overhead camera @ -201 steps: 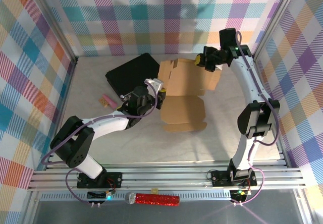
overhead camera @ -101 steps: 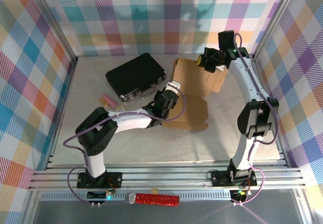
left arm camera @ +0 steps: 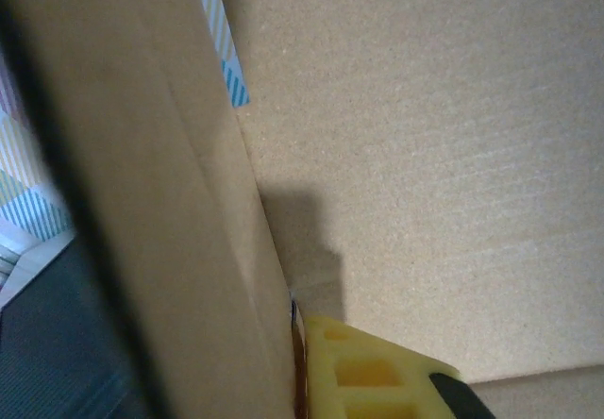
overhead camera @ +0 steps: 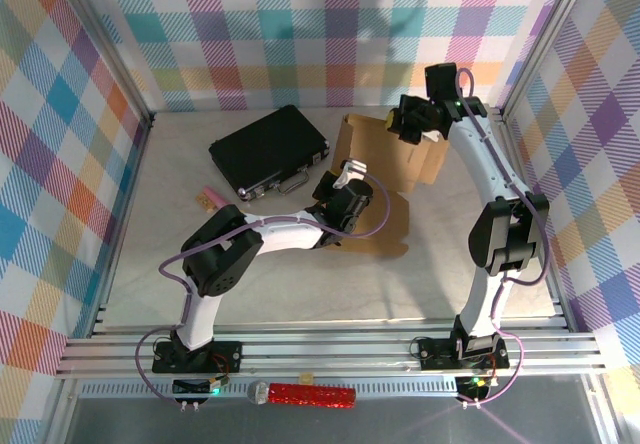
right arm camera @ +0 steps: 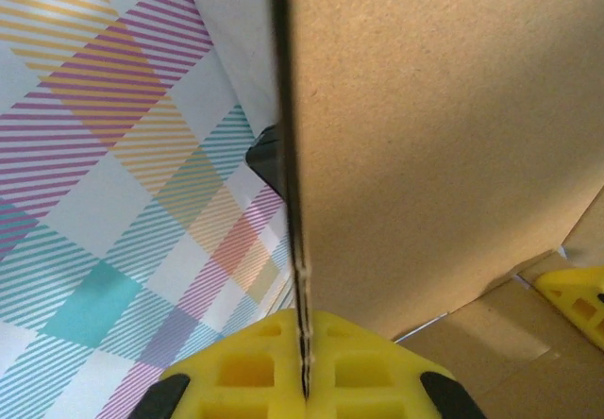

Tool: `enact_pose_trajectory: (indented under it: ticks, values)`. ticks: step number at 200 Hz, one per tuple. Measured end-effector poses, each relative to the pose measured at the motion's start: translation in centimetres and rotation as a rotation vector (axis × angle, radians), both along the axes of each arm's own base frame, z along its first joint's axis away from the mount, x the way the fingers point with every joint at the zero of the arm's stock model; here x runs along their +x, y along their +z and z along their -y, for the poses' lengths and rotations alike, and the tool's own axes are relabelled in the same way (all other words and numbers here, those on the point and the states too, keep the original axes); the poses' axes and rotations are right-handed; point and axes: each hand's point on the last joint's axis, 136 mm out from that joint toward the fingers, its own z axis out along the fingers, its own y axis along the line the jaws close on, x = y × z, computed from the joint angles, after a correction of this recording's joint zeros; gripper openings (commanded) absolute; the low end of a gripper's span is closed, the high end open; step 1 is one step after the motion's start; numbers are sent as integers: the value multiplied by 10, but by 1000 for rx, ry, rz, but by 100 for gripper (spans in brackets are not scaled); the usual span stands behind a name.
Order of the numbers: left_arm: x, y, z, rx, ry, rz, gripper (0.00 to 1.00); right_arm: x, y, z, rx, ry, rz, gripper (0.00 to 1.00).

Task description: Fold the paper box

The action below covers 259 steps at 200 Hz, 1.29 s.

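Lying right of the middle of the bench (overhead camera: 300, 284), the paper box (overhead camera: 385, 222) is seen as a part-folded sheet of brown cardboard. Its long axis is set from the near edge toward the far edge, leaning a little toward the far right corner. The nearer half is laid flat on the bench, while the farther half is raised off the surface, with its upper edge held up close to the far edge.

That raised panel is grasped by the right gripper (overhead camera: 408, 124). In the right wrist view the gripper (right arm camera: 302, 367) is clenched on the thin cardboard edge, with a yellow pad pressed to each face.

The left gripper (overhead camera: 347, 179) is placed at the left side of the box, about where the flat and raised halves meet. In the left wrist view one yellow finger (left arm camera: 368, 377) is seen against the cardboard, and this claw is nearly shut.

A black case (overhead camera: 270, 151) is set just beside the box on its left, toward the far edge. A small pink object (overhead camera: 212, 200) is found nearer the left edge.
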Motion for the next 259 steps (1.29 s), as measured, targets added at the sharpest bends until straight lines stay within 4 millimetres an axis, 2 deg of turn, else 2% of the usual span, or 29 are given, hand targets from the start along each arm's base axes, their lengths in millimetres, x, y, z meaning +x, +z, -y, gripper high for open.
enact_pose_trajectory:
  ticks: [10, 22, 30, 45, 60, 69, 103, 117, 132, 143, 156, 167, 178, 197, 213, 228, 259]
  values:
    - [-2, -4, 2, 3, -23, -18, 46, 0, 1, -2, 3, 10, 6, 0]
    - [-7, -10, 3, -21, -61, -51, 64, -3, 1, -6, 4, 33, 8, 0]
    - [-13, -12, 2, -44, -93, -79, 71, -5, -1, -10, 1, 57, 11, 0]
    - [-28, -9, -4, -128, -163, -140, 78, -9, -4, -17, -14, 112, 27, 0]
    - [-48, 11, -10, -260, -248, -182, 80, -12, -8, -22, -32, 163, 51, 0]
    - [-60, 33, -14, -360, -301, -194, 80, -13, -12, -23, -48, 188, 70, 0]
    - [-112, 135, -16, -762, -569, -205, 77, -18, -39, -25, -96, 252, 119, 0]
    - [-128, 159, -29, -860, -611, -223, 70, -15, -43, -25, -113, 274, 150, 0]
    - [-134, 170, -55, -920, -585, -236, 62, -8, -42, -28, -123, 294, 223, 0]
    - [-128, 167, -80, -938, -511, -239, 58, -4, -42, -29, -123, 303, 291, 0]
    - [-114, 153, -111, -948, -398, -249, 56, -1, -46, -32, -110, 309, 365, 0]
    - [-104, 128, -132, -949, -296, -278, 55, -1, -52, -35, -98, 319, 412, 0]
    - [-98, 100, -144, -941, -214, -323, 55, -1, -57, -38, -87, 333, 456, 0]
    - [-97, 56, -148, -915, -123, -424, 53, -3, -65, -42, -66, 352, 532, 0]
    - [-93, 35, -149, -906, -76, -470, 52, -8, -69, -45, -45, 368, 596, 0]
    - [-90, 30, -149, -910, -56, -478, 51, -12, -71, -47, -26, 384, 653, 0]
    - [-83, 30, -145, -936, -51, -473, 55, -21, -69, -50, 21, 409, 743, 0]
